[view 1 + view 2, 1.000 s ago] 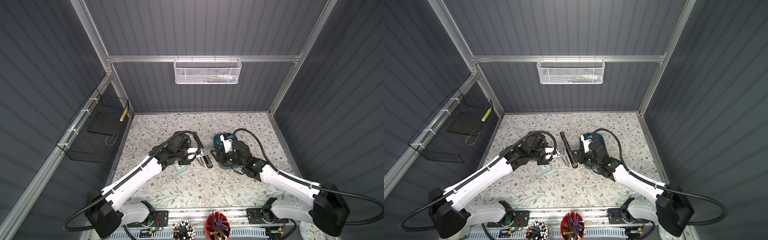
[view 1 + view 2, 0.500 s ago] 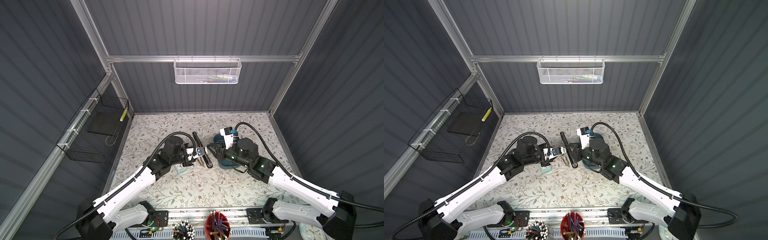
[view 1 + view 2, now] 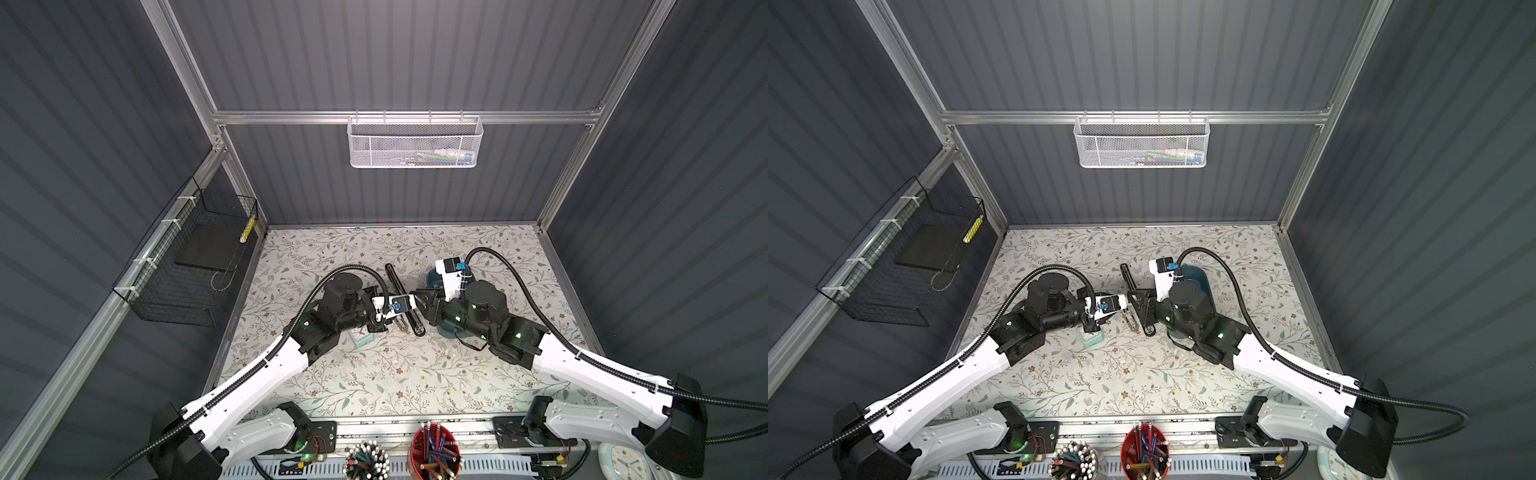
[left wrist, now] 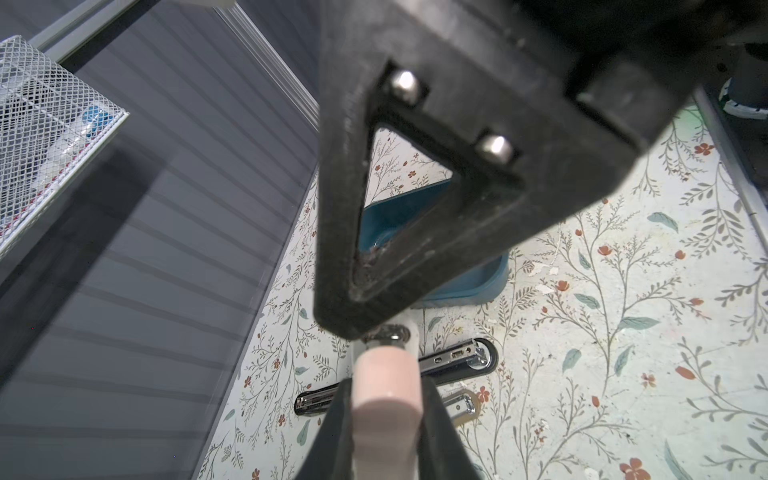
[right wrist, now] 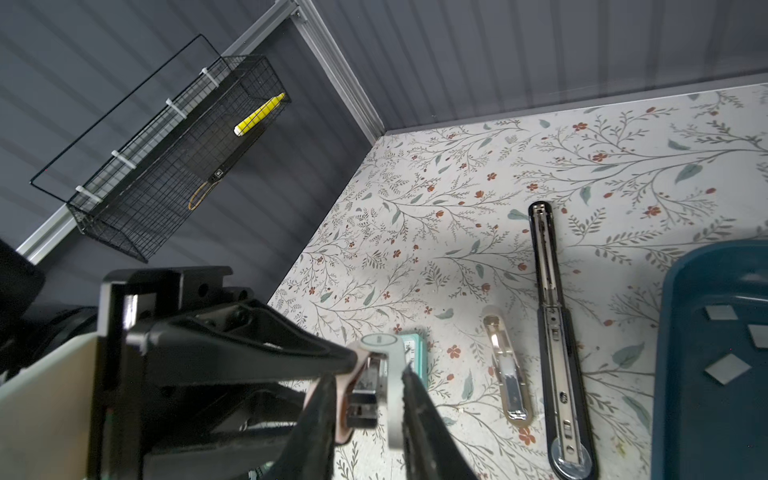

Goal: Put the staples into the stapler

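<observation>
The stapler (image 5: 376, 374) is small, with a pink base (image 4: 384, 386) and a white top arm, and it hangs above the middle of the table. My left gripper (image 4: 384, 392) is shut on its pink end. My right gripper (image 5: 368, 374) comes from the opposite side and is part open around the stapler, one finger beside the pink base and one beside the white arm. The metal magazine shows between base and arm. The staples (image 5: 727, 368) are flat grey strips lying in the blue tray (image 5: 667, 332).
A long black stapler (image 5: 557, 332) lies opened flat on the floral table, seen in both top views (image 3: 405, 299) (image 3: 1133, 291). A small gold stapler (image 5: 509, 374) lies beside it. A teal box (image 5: 417, 353) sits under the grippers. Wire baskets hang on the walls.
My right gripper has moved left from the tray to meet the left gripper, and its jaws have narrowed around the small stapler. The left gripper stays shut on the stapler.
</observation>
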{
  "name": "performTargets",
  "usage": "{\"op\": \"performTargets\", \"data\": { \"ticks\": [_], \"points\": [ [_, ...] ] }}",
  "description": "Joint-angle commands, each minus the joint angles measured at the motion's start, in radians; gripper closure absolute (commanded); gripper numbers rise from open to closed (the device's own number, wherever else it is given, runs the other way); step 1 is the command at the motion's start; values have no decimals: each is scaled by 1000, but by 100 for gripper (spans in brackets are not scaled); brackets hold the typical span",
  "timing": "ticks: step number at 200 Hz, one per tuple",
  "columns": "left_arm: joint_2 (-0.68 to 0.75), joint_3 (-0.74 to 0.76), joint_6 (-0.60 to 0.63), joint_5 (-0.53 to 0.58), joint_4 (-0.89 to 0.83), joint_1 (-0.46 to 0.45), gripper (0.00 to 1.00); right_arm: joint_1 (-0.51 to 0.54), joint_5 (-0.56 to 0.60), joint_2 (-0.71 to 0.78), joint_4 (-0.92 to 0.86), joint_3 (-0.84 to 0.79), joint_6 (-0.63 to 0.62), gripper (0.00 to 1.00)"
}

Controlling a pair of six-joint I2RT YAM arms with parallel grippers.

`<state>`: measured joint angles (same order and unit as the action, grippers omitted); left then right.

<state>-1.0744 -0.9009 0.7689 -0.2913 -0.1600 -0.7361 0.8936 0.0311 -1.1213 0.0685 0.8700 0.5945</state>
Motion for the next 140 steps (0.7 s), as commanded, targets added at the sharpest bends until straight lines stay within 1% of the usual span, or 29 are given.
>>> {"op": "performTargets", "data": {
  "ticks": [1,31,75,124,140],
  "points": [
    [30,1,-18,-83,35,1,100,-8,17,-37,-26,-1,24,71],
    [40,-5,-66,-69,49,1,100,-7,-4,-67,-30,1,36,75],
    [78,4,-122,-69,99,3,100,-7,38,-71,15,-80,70,82],
    [115,-1,-180,-113,136,8,100,-7,63,-64,61,-155,83,83],
    [115,-7,-203,-120,139,7,100,-7,54,-53,76,-166,65,80]
  ]
}}
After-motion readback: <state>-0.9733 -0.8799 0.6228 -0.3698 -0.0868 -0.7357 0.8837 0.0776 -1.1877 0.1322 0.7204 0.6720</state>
